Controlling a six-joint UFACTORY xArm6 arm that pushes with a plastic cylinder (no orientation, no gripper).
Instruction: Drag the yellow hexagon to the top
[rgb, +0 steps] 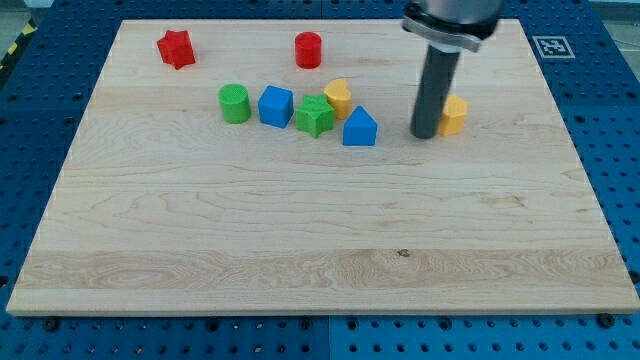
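The yellow hexagon (454, 115) lies right of the board's middle, in the upper half. My tip (424, 134) stands just to its left, close to or touching its left side, and the rod hides part of that side. A second yellow block (338, 97), of a rounded heart-like shape, lies further left among a row of blocks.
A row left of the tip: green cylinder (235, 103), blue cube (276, 106), green star (315, 116), blue pentagon-like block (359, 128). Near the top edge are a red star (176, 48) and a red cylinder (308, 50). The wooden board (300, 240) lies on a blue pegboard.
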